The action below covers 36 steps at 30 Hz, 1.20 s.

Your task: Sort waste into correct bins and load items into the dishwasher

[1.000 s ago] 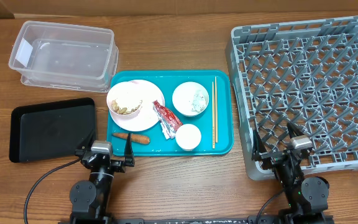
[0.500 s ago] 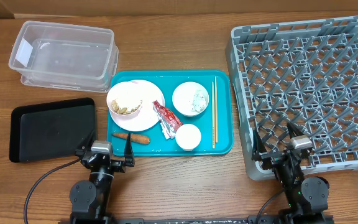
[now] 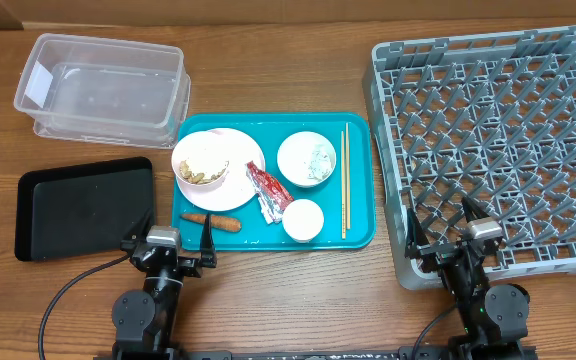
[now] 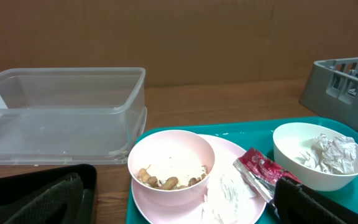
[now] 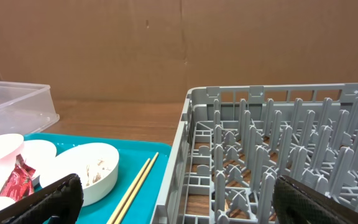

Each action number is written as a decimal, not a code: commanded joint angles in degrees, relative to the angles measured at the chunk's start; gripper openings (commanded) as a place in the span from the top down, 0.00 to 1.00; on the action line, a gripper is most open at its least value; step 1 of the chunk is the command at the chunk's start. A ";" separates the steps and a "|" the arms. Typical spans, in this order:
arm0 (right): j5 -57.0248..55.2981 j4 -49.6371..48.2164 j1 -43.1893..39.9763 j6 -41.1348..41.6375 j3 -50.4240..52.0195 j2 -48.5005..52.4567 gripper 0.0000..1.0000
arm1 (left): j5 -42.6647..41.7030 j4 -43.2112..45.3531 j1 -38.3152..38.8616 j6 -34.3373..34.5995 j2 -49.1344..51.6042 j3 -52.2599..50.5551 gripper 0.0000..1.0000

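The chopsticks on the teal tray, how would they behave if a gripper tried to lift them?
The chopsticks look thin and straight, so probably stiff and light. They lie flat side by side on the smooth teal tray, so a nudge may slide or roll them apart. Lying that flat, they could be hard to pinch.

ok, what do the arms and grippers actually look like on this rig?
Both arms are mostly black. The left gripper and right gripper each carry a silver-grey block at the wrist, with round black joint housings behind. The fingers are long, black and tapered. A thin black cable loops off each base. No markings are legible.
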State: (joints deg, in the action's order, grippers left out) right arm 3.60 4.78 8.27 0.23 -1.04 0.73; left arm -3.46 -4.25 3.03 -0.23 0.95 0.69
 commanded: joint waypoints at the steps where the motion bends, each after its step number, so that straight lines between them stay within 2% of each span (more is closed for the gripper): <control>1: 0.11 -0.33 -0.24 -0.04 0.57 -0.57 0.00 | -0.63 0.17 0.26 -1.29 -0.70 -0.44 0.00; 27: 0.35 -0.35 -0.24 -0.04 0.57 -0.57 0.00 | -0.61 0.17 0.26 -1.25 -0.70 -0.42 0.00; 33: 0.02 -0.28 -0.26 0.04 0.17 -0.57 0.00 | -1.03 0.00 0.26 4.22 -0.70 -0.04 0.00; 36: -3.72 0.70 -0.26 3.41 -1.18 -0.52 0.00 | -0.87 -1.49 0.26 5.42 -0.68 1.53 0.00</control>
State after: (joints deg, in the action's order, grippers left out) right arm 3.20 4.97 8.27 0.78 -1.06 0.73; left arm -3.68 -4.51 3.03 2.13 0.95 0.71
